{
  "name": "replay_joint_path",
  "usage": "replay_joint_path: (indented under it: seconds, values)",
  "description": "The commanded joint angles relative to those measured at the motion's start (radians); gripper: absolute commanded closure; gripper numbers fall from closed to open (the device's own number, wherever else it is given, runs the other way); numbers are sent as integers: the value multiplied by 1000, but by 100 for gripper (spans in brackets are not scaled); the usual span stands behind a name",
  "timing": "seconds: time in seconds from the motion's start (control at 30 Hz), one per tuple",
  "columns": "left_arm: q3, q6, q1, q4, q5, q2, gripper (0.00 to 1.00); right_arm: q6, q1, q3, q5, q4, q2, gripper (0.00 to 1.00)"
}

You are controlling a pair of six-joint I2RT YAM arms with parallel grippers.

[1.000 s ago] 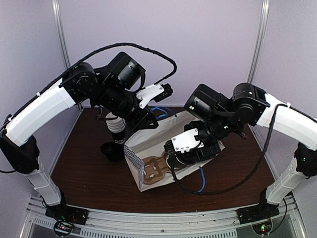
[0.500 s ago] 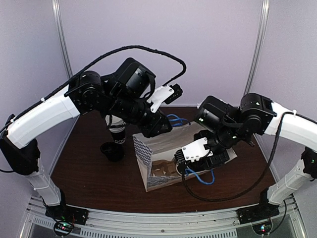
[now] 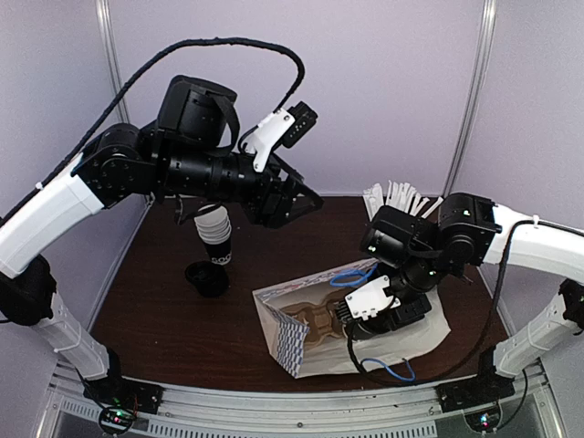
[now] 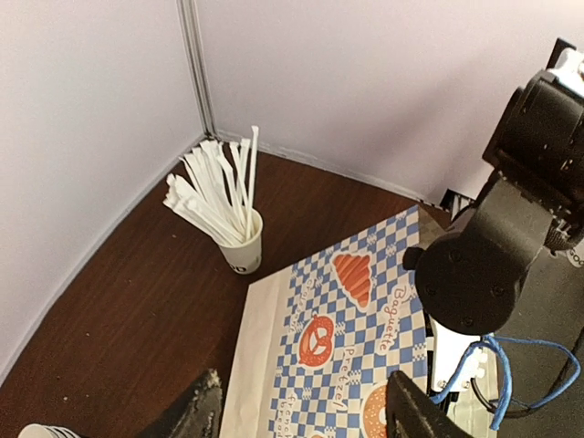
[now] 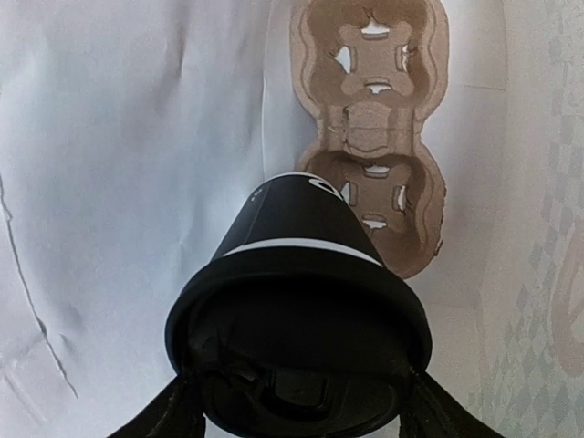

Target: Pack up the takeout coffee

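Note:
The takeout coffee [image 5: 297, 274], a black cup with a black lid, sits lid-first between the fingers [image 5: 169, 412] of my right gripper [image 5: 297, 401], which is shut on it. The cup points into the checkered bag [image 3: 411, 333], which stands upright. A brown cardboard carrier [image 5: 374, 137] rests on the bag's bottom. From above, my right gripper [image 3: 351, 327] is at the bag's mouth beside the carrier [image 3: 315, 324]. My left gripper [image 3: 306, 203] hangs high above the table, open and empty. Its wrist view looks down on the bag's printed side [image 4: 347, 319].
A stack of lidless black cups [image 3: 214, 237] and a low black cup [image 3: 207, 276] stand at the left. A white cup of white sticks [image 4: 239, 246] stands at the back right corner. One of the bag's blue handles [image 3: 388, 370] is at its back rim, the other at its front rim.
My left gripper has opened, let go of the bag's top and risen. The bag still stands upright, and my right gripper has shifted right and down with the cup.

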Motion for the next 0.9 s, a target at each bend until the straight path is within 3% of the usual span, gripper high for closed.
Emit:
replay_joint_path:
  seconds: [0.0, 0.13, 0.37, 0.63, 0.87]
  values:
    - [-18, 74, 19, 97, -77, -34, 37, 26, -7, -8, 120, 43, -23, 33]
    - [-53, 73, 45, 116, -74, -40, 37, 31, -7, 4, 205, 89, -10, 33]
    - [-95, 55, 71, 138, -8, -42, 37, 45, -7, -3, 216, 137, 6, 33]
    - [-141, 66, 86, 144, -17, -83, 37, 50, -7, -24, 133, 91, -17, 34]
    - [-266, 19, 222, 179, -53, -95, 36, 51, -7, -68, 73, 69, -95, 34]
